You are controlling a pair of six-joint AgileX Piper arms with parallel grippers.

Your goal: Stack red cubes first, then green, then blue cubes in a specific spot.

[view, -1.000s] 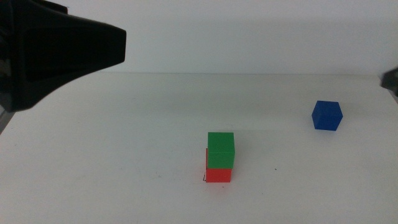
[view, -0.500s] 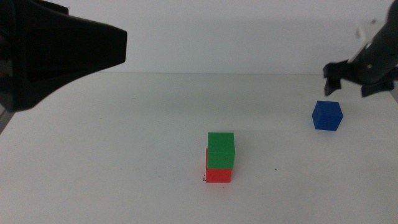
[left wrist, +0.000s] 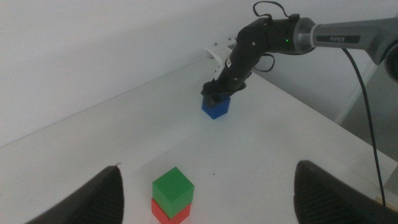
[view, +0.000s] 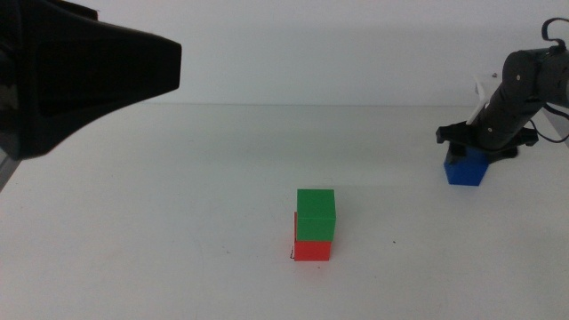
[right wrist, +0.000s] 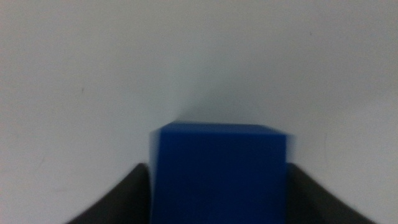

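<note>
The green cube [view: 316, 214] sits on the red cube [view: 312, 251] at the table's middle, on the specific spot, whose black corner mark [view: 292, 256] shows at the red cube's base. The left wrist view also shows this stack, green cube [left wrist: 173, 186] over red cube [left wrist: 163, 213]. At the right, the blue cube [view: 464, 171] rests on the table. My right gripper [view: 483, 142] is lowered over it, closing, one jaw on each side of the blue cube [right wrist: 221, 174]. My left gripper [left wrist: 208, 168] hangs open and empty high at the left.
The left arm's dark bulk [view: 80, 71] fills the upper left of the middle view. A tiny black dot [view: 395, 242] lies right of the stack. The right arm's cable [left wrist: 367, 124] hangs beyond the table's right edge.
The right arm came in from the right edge and dropped onto the blue cube, its jaws now straddling it. The stack and the left arm have not moved.
</note>
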